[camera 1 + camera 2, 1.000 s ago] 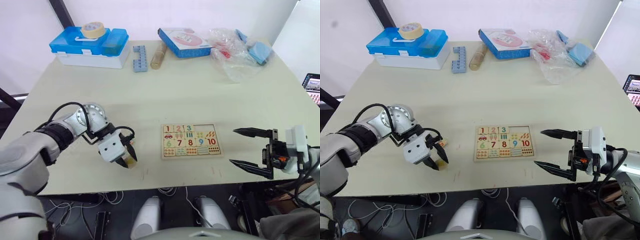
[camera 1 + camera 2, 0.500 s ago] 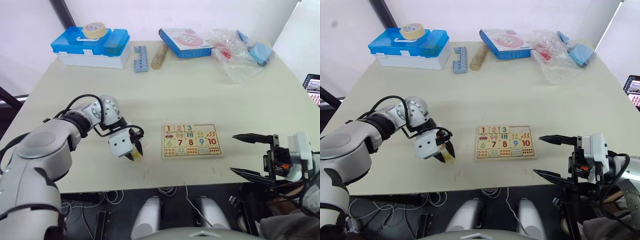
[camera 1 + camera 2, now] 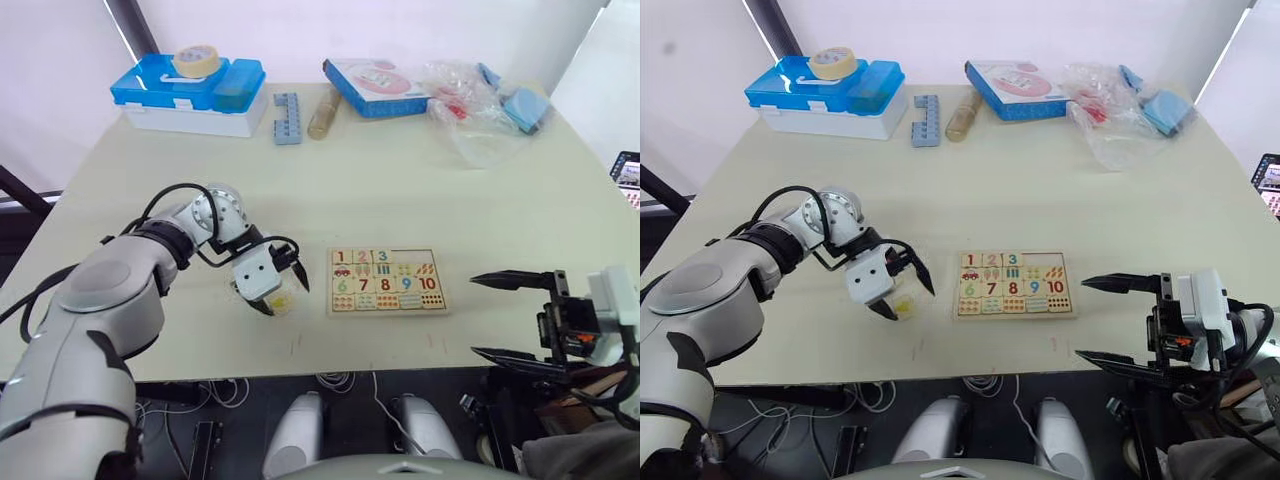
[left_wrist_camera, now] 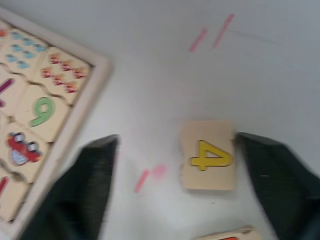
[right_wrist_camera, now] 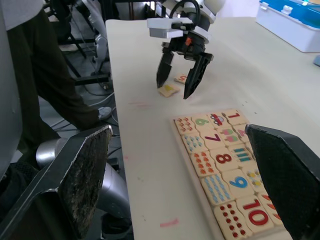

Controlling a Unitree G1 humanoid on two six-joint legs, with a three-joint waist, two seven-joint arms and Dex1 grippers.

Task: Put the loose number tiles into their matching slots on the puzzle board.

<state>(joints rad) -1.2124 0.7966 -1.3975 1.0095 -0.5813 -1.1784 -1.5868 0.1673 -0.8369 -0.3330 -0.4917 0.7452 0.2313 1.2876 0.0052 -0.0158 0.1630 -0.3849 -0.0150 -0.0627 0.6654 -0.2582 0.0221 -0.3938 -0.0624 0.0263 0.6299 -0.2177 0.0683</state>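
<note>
Since a second ago your left gripper [image 3: 281, 290] has travelled right across the table toward the small flat pale-wood puzzle board [image 3: 386, 281], and its fingers have gone from nearly closed to spread wide. It now hangs just left of the board, jaws apart, straddling a small square pale-wood tile with a yellow 4 [image 4: 207, 155] that lies flat on the cream tabletop [image 3: 400, 190]; one finger looks to be touching the tile's edge, though you can't be sure from the wrist view. A second loose tile with a red mark [image 5: 181, 78] lies just beside it. Your right gripper [image 3: 505, 316] sits right of the board near the table's front edge, fingers wide open and empty.
</note>
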